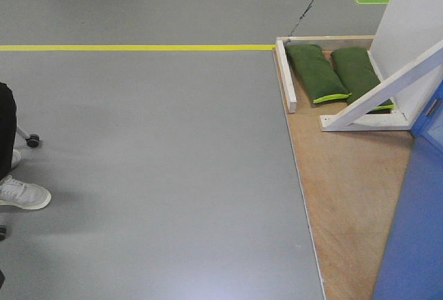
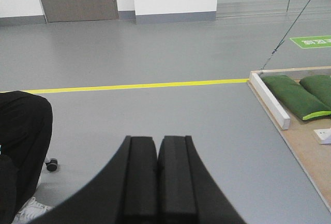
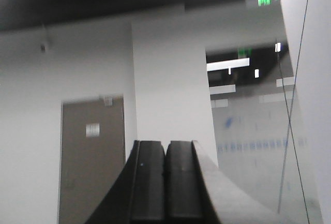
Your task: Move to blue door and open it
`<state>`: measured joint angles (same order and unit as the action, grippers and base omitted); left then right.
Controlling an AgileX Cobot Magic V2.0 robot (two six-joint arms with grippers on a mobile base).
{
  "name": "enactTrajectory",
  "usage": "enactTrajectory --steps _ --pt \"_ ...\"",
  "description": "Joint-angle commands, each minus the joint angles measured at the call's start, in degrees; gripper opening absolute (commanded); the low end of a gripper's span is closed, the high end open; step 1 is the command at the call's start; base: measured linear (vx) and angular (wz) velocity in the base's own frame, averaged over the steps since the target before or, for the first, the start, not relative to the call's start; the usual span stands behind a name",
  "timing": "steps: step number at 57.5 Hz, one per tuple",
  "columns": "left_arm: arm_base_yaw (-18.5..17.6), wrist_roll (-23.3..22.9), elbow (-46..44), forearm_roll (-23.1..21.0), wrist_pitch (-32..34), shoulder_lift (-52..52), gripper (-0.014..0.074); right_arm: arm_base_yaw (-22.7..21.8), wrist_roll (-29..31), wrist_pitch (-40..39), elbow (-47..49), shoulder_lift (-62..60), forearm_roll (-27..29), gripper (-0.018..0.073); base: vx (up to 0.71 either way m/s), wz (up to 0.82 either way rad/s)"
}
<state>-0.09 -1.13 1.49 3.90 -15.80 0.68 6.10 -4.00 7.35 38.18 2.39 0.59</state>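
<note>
Grey floor (image 1: 173, 175) is filling most of the front view, w/ a yellow tape line (image 1: 138, 47) running across it. Blue door (image 1: 415, 231) is showing at far right edge, over the plywood base (image 1: 346, 182), near a white brace (image 1: 381, 95) & two green sandbags (image 1: 315, 71). Left gripper (image 2: 156, 182) is pointing over the floor, jaws pressed together, nothing between. Right gripper (image 3: 165, 182) is aiming at a blurred wall, jaws also closed & empty. A white shoe (image 1: 21, 192) is sitting at left edge.
</note>
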Motion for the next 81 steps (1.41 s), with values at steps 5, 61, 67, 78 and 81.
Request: enactTrajectory --steps 5,61,67,78,81 --pt "-0.4 -0.4 -1.5 -0.1 4.8 0.7 0.0073 0.1 2.4 -33.0 1.5 1.5 -0.6 0.0012 0.0 0.0" --pt "-0.4 -0.4 -1.5 -0.1 4.8 0.7 0.0073 2.4 58.8 -81.3 1.6 0.2 72.5 0.0012 0.0 0.0" --pt "-0.4 -0.4 -1.5 -0.1 4.8 0.7 0.0073 2.4 58.7 -75.0 1.6 0.2 72.5 0.0012 0.0 0.0" --pt "-0.4 -0.4 -1.5 -0.1 4.8 0.7 0.0073 2.4 58.2 -58.6 1.6 1.6 73.0 0.0012 0.0 0.0" --pt "-0.4 -0.4 -1.5 -0.1 4.8 0.7 0.0073 2.4 57.7 -57.6 1.6 3.2 73.6 0.0012 0.0 0.0"
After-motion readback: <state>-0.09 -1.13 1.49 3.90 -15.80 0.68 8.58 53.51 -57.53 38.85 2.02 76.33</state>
